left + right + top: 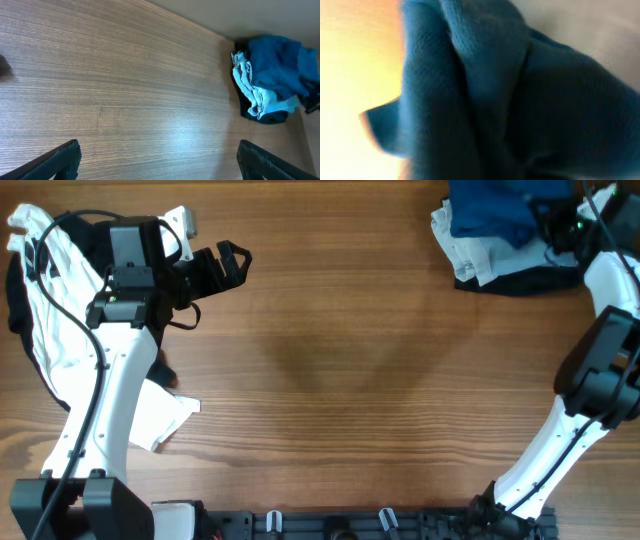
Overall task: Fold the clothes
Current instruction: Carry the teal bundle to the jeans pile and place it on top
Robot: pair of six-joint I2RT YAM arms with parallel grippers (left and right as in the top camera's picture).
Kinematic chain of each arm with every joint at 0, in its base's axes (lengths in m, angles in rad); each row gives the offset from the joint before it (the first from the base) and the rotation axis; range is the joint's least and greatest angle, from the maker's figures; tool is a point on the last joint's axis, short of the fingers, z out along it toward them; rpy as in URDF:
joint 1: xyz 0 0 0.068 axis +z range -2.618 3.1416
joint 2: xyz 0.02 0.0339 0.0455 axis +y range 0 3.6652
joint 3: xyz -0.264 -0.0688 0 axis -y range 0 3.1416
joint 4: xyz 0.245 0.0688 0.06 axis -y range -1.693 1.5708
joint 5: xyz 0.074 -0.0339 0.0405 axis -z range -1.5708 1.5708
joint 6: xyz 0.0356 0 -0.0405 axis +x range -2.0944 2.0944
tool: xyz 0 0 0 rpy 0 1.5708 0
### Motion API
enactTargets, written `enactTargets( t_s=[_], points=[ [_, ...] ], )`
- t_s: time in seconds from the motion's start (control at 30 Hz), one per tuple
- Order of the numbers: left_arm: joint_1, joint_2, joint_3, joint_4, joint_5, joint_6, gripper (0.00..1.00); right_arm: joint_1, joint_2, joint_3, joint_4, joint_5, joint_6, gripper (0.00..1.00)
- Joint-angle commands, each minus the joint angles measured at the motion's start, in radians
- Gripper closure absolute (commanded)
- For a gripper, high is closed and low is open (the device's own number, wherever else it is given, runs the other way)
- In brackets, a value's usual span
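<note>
Three garments are lying in one heap at the far right corner of the worktop [340, 360]. A blue shirt [495, 210] is on top, a white garment [468, 248] is showing under it, and a black garment [520, 278] is at the bottom. A second heap is lying at the far left beneath the left arm, with one white cloth [60, 320] and one black cloth [14, 290], as far as can be counted.

Two end effectors are present.
- **Left end effector** [228, 265]: it is standing fully released over bare worktop, holding nothing.
- **Right end effector** [548, 222]: it is sitting in the blue shirt. Fabric is filling its wrist view, so grip or release cannot be told.

Judgement: all pieces are looking light, limp and prone to bunching. The shirt is best taken at a shoulder seam or hem corner, one layer only.
</note>
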State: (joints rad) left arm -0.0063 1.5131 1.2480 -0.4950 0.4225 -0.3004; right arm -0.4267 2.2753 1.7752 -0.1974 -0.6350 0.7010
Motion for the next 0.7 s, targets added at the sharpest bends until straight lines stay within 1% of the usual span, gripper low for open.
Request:
enactTargets(
  t_s=[0.0,0.03,0.1,0.17,0.2,0.23,0.37,0.4,0.53,0.57,0.67],
  points=[
    [0.004,0.008,-0.004,0.001,-0.013,0.005,0.0,-0.048,-0.025,0.01,-0.089,-0.049,-0.17,0.36],
    [0.004,0.008,-0.004,0.001,-0.013,0.005,0.0,-0.061,-0.033,0.01,-0.131,-0.083,-0.204,0.31],
    [0.004,0.008,-0.004,0.001,-0.013,0.005,0.0,-0.08,-0.067,0.01,-0.211,-0.084,-0.243,0.29],
    [0.004,0.008,-0.004,0.0,-0.013,0.005,0.0,-0.087,-0.119,0.01,-0.259,-0.084,-0.309,0.25],
    [0.004,0.008,-0.004,0.0,-0.013,0.005,0.0,-0.086,-0.148,0.011,-0.276,-0.084,-0.34,0.21],
    [0.004,0.008,-0.004,0.0,-0.013,0.005,0.0,-0.083,-0.189,0.011,-0.298,-0.084,-0.387,0.15],
    [0.004,0.008,-0.004,0.0,-0.013,0.005,0.0,-0.051,-0.328,0.011,-0.317,-0.056,-0.556,0.03],
    [0.004,0.008,-0.004,0.0,-0.013,0.005,0.0,-0.03,-0.357,0.011,-0.298,0.007,-0.59,0.01],
    [0.004,0.008,-0.004,0.0,-0.03,0.006,0.0,0.047,-0.348,0.01,-0.174,0.212,-0.659,0.0],
    [0.004,0.008,-0.004,0.0,-0.04,0.006,0.0,0.077,-0.323,0.01,-0.11,0.295,-0.688,0.01],
    [0.004,0.008,-0.004,0.0,-0.065,0.005,0.0,0.136,-0.239,0.01,0.07,0.459,-0.768,0.01]
  ],
)
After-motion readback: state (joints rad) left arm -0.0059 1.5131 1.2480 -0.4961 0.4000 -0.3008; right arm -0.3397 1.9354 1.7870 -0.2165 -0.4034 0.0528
